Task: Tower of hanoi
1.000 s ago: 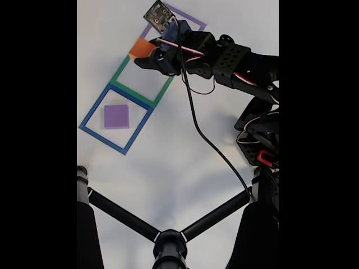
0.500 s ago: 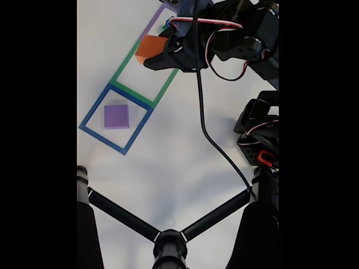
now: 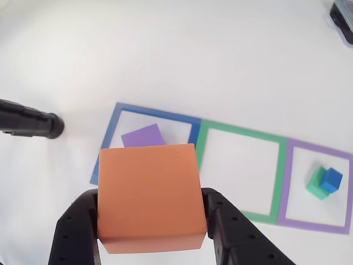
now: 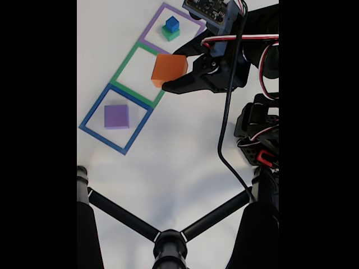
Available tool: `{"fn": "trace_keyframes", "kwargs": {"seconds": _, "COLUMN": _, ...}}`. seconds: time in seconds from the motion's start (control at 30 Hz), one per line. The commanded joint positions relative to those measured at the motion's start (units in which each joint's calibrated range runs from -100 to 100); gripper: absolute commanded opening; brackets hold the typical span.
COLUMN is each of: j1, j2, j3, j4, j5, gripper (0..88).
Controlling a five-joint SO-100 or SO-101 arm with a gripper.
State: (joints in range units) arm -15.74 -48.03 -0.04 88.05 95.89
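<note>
The gripper point(image 3: 150, 229) pinches the orange block point(image 3: 149, 196) between both jaws, lifted clear of the table at lower centre of the other view. Judged target: the purple block point(image 3: 143, 135) in the blue outline point(image 3: 112, 125), left of centre. Centre the load above it and lower level. The green block point(image 3: 316, 184) carries the blue block point(image 3: 331, 180) at right, well apart from the path

Three taped squares run diagonally across the desk point(image 4: 168, 162) in the fixed view. The biggest block point(image 4: 116, 116) sits in the lower-left square; the smallest block point(image 4: 172, 23) rides on the third block point(image 4: 171, 34) in the upper-right one. The claw point(image 4: 174, 70) holds the second block point(image 4: 168, 68) over the middle square's right edge.
</note>
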Motion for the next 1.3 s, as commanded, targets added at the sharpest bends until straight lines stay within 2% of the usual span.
{"fn": "trace_keyframes", "kwargs": {"seconds": 0.0, "j1": -1.5, "j2": -2.0, "j3": 7.0, "j4": -7.4, "j5": 4.1, "gripper": 8.0}}
{"fn": "trace_keyframes", "kwargs": {"seconds": 0.13, "j1": -0.9, "j2": -3.7, "j3": 23.1, "j4": -20.4, "j5": 4.1, "gripper": 7.9}}
{"fn": "trace_keyframes", "kwargs": {"seconds": 0.4, "j1": -0.4, "j2": -1.8, "j3": 55.4, "j4": -56.2, "j5": 4.1, "gripper": 8.0}}
{"fn": "trace_keyframes", "kwargs": {"seconds": 0.77, "j1": -2.7, "j2": 18.1, "j3": 68.7, "j4": -94.0, "j5": 4.1, "gripper": 8.1}}
{"fn": "trace_keyframes", "kwargs": {"seconds": 0.93, "j1": -3.0, "j2": 27.7, "j3": 67.8, "j4": -103.6, "j5": 4.1, "gripper": 7.9}}
{"fn": "trace_keyframes", "kwargs": {"seconds": 1.27, "j1": -4.3, "j2": 38.8, "j3": 64.2, "j4": -111.9, "j5": 4.1, "gripper": 8.1}}
